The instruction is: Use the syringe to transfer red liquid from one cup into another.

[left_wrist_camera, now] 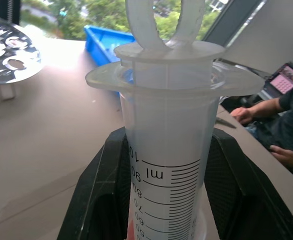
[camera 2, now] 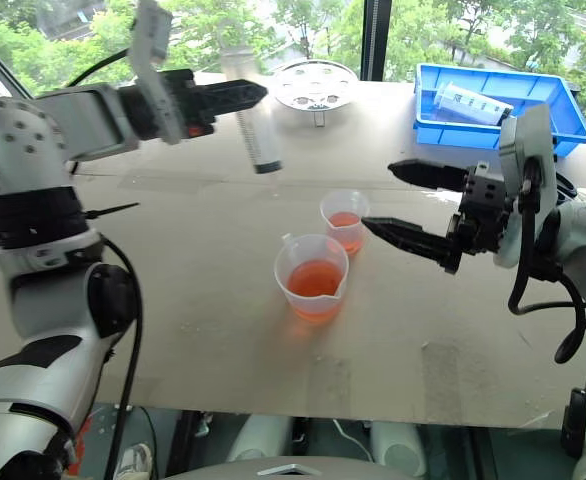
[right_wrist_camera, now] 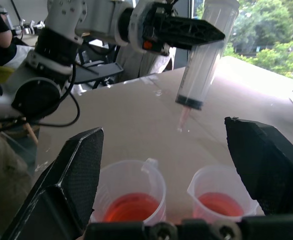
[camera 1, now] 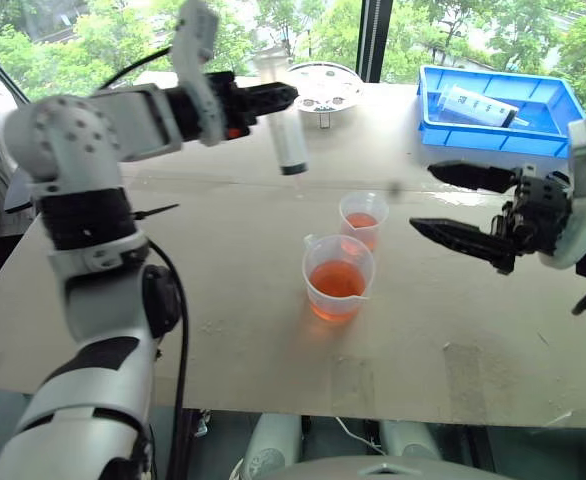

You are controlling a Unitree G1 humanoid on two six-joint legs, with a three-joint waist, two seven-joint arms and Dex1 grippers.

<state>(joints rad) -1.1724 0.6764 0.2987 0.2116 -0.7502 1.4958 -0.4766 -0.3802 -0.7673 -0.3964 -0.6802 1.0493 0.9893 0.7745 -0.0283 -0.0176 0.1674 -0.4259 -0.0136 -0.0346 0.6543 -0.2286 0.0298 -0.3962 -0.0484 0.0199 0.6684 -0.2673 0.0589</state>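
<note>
L gripper (camera 1: 273,97) is clamping the long clear graduated plastic syringe (camera 1: 288,135), hanging tip-down above the table (camera 1: 223,280), behind both cups. R gripper (camera 1: 448,202) is moving w/ fingers wide apart. Red liquid (camera 1: 336,279) is sitting in the spouted clear beaker (camera 1: 338,277) and the smaller clear tapered cup (camera 1: 363,220). Lay the syringe on the table, left of the cups, and let go.

A blue tray (camera 1: 548,140) holds what looks like another syringe (camera 1: 478,105).

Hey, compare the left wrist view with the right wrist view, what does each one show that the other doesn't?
Left wrist view alone: the syringe's graduation marks and flanged top close up, the blue bin, and a seated person's hands.

Right wrist view alone: the spouted beaker and the smaller cup, both holding red liquid, between the open right gripper's fingers.

Both: the syringe held in the shut left gripper above the table.
</note>
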